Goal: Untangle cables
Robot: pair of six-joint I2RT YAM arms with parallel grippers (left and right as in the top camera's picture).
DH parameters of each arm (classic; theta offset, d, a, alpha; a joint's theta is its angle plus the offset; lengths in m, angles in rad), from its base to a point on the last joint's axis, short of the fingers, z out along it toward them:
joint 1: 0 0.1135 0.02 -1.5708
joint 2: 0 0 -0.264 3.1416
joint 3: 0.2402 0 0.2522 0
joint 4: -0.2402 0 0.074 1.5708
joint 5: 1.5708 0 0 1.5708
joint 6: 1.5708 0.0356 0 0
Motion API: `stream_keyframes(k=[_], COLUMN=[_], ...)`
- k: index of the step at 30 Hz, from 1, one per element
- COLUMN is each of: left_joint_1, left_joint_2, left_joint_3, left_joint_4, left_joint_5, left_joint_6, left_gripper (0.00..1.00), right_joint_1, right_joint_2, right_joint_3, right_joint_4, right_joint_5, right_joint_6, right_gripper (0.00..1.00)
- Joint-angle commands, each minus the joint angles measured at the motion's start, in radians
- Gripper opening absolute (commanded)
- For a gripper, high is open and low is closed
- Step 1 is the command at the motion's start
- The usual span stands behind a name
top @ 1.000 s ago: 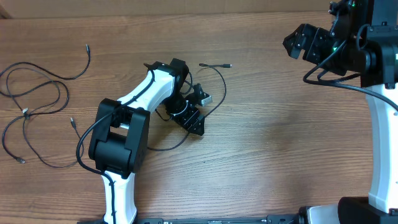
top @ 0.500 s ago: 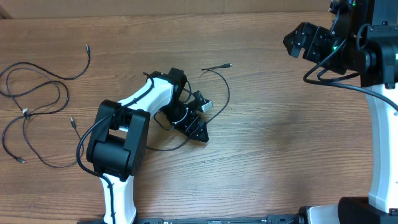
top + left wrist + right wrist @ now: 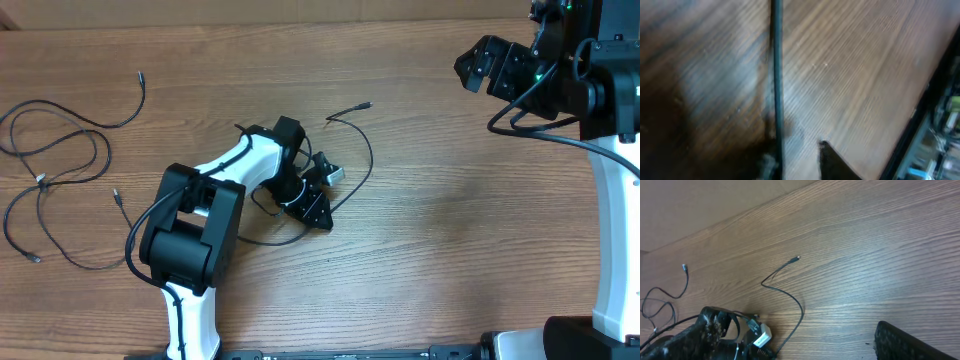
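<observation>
One thin black cable (image 3: 371, 155) runs from its plug end (image 3: 367, 104) in an arc down under my left gripper (image 3: 317, 208) and on toward the arm's base. In the left wrist view this cable (image 3: 776, 60) lies straight on the table, beside the left finger of the left gripper (image 3: 800, 152). A gap shows between the cable and the right finger, so the jaws are narrowly open. Other cables (image 3: 40, 181) lie in tangled loops at the far left. My right gripper (image 3: 482, 68) hangs open and empty, high at the back right. The right wrist view shows the arced cable (image 3: 802, 309).
The left arm's white and black body (image 3: 190, 230) lies across the table's middle left. The right arm's column (image 3: 610, 200) stands at the right edge. The table's far edge (image 3: 300, 24) runs along the top.
My left gripper has shifted slightly right and toward the front. The cable's arc has swung right with it. The plug end and the right arm have stayed put.
</observation>
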Motion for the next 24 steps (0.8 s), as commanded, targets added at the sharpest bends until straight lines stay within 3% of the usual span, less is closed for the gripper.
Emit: stream_keyframes(k=[1, 2, 3, 5, 7, 12, 14, 20, 24], left_joint_1=[-0.01, -0.01, -0.01, -0.01, -0.003, 0.032, 0.062, 0.152, 0.285], left_joint_2=[0.027, 0.027, 0.027, 0.027, 0.024, -0.032, -0.083, -0.177, -0.215], left_joint_3=[-0.033, -0.033, -0.033, -0.025, 0.033, 0.338, 0.54, 0.876, 1.086], left_joint_4=[0.05, 0.058, 0.072, 0.09, 0.07, -0.112, -0.178, -0.214, -0.211], left_joint_5=[-0.153, -0.174, -0.201, -0.271, -0.387, -0.434, -0.472, -0.497, -0.519], left_joint_6=[-0.003, -0.003, -0.003, -0.014, -0.099, -0.145, -0.187, -0.241, -0.299], left_gripper=[0.17, 0.15, 0.06, 0.04, 0.04, 0.04, 0.04, 0.04, 0.04], right_joint_1=[-0.003, -0.003, -0.003, -0.003, -0.003, -0.003, -0.003, -0.003, -0.003], right_joint_2=[0.0, 0.0, 0.0, 0.0, 0.0, 0.0, 0.0, 0.0, 0.0], right_joint_3=[0.025, 0.025, 0.025, 0.025, 0.025, 0.025, 0.025, 0.025, 0.025], right_joint_4=[-0.008, -0.012, -0.014, -0.015, -0.014, -0.015, -0.018, -0.025, -0.031], right_joint_5=[0.01, 0.01, 0.01, 0.01, 0.01, 0.01, 0.01, 0.01, 0.01], right_joint_6=[-0.007, -0.008, -0.008, -0.008, -0.008, -0.008, -0.007, -0.007, -0.007], right_gripper=[0.99, 0.99, 0.99, 0.99, 1.0, 1.0, 1.0, 1.0, 1.0])
